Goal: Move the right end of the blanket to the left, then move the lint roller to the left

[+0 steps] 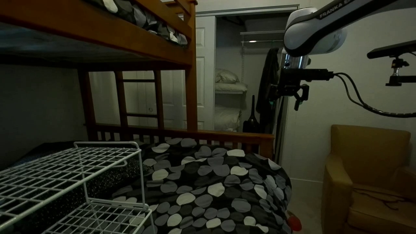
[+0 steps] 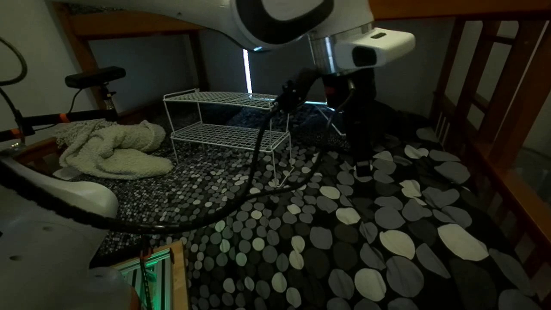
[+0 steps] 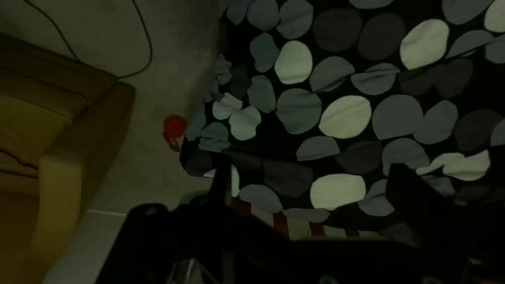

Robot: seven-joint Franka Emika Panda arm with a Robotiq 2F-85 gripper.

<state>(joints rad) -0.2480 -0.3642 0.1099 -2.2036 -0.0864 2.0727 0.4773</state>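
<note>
The blanket [image 1: 216,188], dark with black, grey and white pebble shapes, covers the lower bunk and bulges over its edge. It also shows in an exterior view [image 2: 318,237] and in the wrist view [image 3: 345,116], where its corner hangs towards the floor. My gripper [image 1: 284,102] hangs in the air well above the blanket, fingers pointing down. In the wrist view my gripper [image 3: 311,162] has its dark fingers wide apart with nothing between them, blanket edge below. In an exterior view my gripper [image 2: 363,168] is mostly one dark shape. I cannot make out a lint roller.
A white wire rack [image 1: 142,178] stands on the bed. The wooden footboard [image 1: 227,134] and bunk posts border it. A yellow armchair [image 1: 370,146] and a red round object [image 1: 294,223] are beside the bed. A pale fleece [image 2: 116,146] and a camera [image 2: 94,77] are near the robot base.
</note>
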